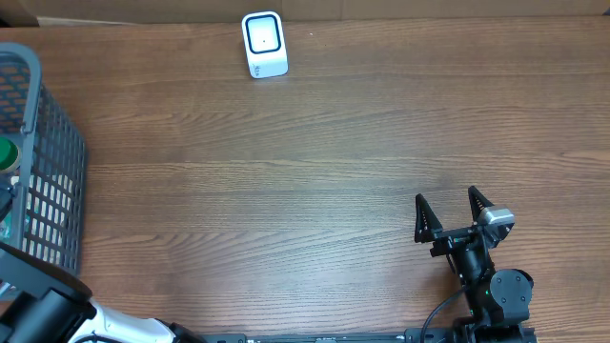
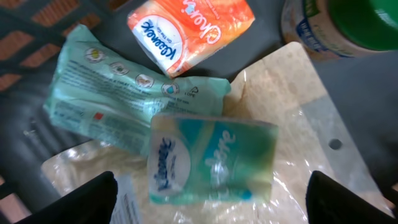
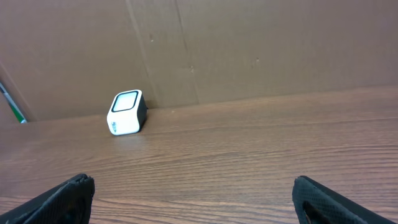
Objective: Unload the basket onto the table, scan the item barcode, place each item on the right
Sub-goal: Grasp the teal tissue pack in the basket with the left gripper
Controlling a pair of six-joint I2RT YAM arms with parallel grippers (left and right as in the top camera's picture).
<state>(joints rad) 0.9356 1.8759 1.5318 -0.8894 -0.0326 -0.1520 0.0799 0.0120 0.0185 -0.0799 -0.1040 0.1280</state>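
Note:
The left wrist view looks down into the grey basket (image 2: 364, 106). A teal tissue pack (image 2: 211, 158), blurred, lies on a clear bag of beige goods (image 2: 292, 87). My left gripper (image 2: 211, 199) is open just above it, its dark fingertips (image 2: 87, 199) wide apart at the bottom corners and touching nothing. No barcode shows on the pack. The white scanner (image 1: 264, 44) stands at the table's far edge; it also shows in the right wrist view as the scanner (image 3: 127, 112). My right gripper (image 1: 450, 208) rests open near the front right, and the same gripper (image 3: 194, 199) holds nothing.
In the basket also lie an orange tissue pack (image 2: 189, 28), a pale green wipes packet (image 2: 118, 93) and a green-lidded jar (image 2: 348, 25). The basket (image 1: 52, 191) stands at the table's left edge. A cardboard wall (image 3: 249, 50) backs the table.

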